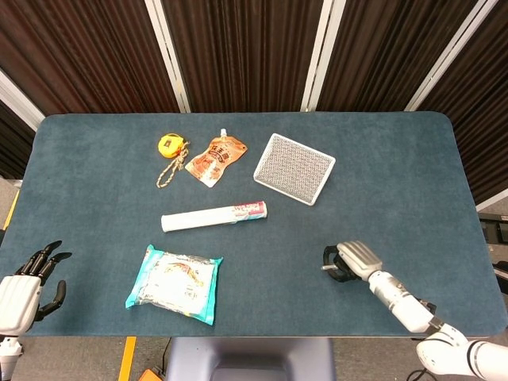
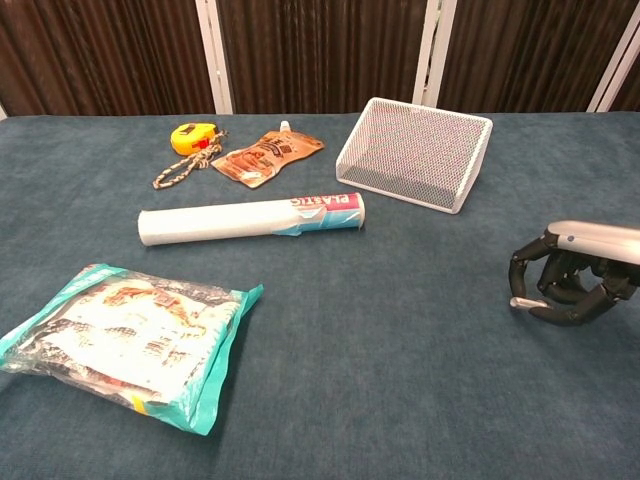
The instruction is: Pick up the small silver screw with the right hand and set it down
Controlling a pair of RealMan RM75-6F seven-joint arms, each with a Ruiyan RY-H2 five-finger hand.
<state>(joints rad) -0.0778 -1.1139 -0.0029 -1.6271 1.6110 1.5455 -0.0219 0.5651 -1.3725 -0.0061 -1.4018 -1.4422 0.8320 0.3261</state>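
My right hand (image 2: 572, 283) has its fingers (image 2: 530, 272) curled around the small silver screw (image 2: 521, 302), holding it low over the counter (image 1: 413, 182), well in front of the wire basket (image 2: 415, 153). My left hand (image 1: 24, 290) hangs with fingers spread.

From my end the table (image 2: 330, 390) looked like matt blue felt, the basket (image 2: 415, 155) white wire mesh, the snack bag (image 2: 130, 345) glossy plastic.
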